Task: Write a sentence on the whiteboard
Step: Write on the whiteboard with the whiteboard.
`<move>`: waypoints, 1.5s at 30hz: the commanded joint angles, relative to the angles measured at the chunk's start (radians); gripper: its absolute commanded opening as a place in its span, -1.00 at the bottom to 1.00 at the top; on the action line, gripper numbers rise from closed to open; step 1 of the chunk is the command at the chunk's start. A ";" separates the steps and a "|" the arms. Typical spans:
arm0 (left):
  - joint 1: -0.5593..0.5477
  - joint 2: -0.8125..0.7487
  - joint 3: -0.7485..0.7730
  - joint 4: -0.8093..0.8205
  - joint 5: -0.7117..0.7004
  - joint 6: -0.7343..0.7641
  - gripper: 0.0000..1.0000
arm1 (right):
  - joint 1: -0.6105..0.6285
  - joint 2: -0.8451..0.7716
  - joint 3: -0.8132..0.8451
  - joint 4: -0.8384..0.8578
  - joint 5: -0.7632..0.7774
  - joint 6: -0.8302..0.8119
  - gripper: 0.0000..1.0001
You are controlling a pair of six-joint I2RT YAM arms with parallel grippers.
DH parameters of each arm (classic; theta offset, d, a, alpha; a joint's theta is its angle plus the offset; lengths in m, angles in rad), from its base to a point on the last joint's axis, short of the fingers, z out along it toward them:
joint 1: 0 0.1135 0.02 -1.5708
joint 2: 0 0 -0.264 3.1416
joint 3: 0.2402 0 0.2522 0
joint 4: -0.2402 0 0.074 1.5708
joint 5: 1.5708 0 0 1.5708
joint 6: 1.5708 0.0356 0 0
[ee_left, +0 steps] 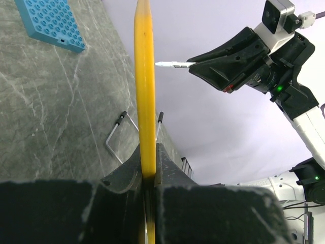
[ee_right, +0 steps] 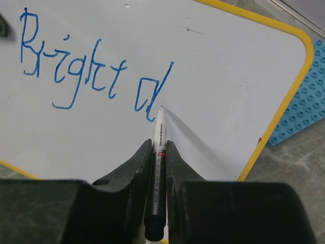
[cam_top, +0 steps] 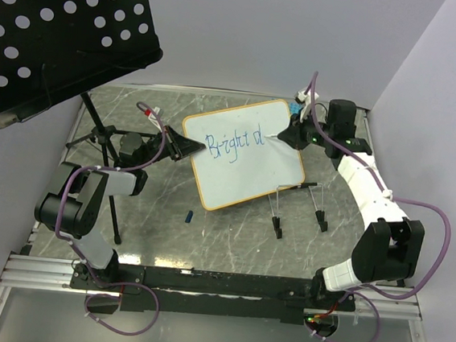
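If the right gripper [ee_right: 159, 152], squeezing the marker [ee_right: 159, 127], is pushing too hard, the whiteboard [cam_top: 247, 177] could be slipping and the letters wobbling. The left gripper [ee_left: 148, 155] is pinching its yellow edge, tilting it over the middle of the table [cam_top: 229, 244]. The sentence [ee_right: 94, 76] is reading "Bright d" in blue, on 1 line.

place: robot lab cell | cues: plain white walls [cam_top: 305, 41]; alu base rail [cam_top: 37, 270]; marble-look tabletop [cam_top: 229, 244]
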 commanded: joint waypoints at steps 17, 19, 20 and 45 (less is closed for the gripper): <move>0.006 -0.058 0.033 0.300 -0.005 -0.054 -0.98 | -0.042 -0.057 0.018 0.104 -0.094 0.056 -1.00; 0.006 -0.059 0.033 0.300 -0.006 -0.054 -0.98 | -0.043 -0.058 0.012 0.117 -0.097 0.062 -1.00; 0.006 -0.061 0.031 0.300 -0.008 -0.054 -0.98 | -0.045 -0.060 0.007 0.118 -0.101 0.062 -1.00; 0.006 -0.073 0.016 0.307 -0.020 -0.049 -0.98 | -0.065 -0.074 -0.033 0.166 -0.139 0.090 -1.00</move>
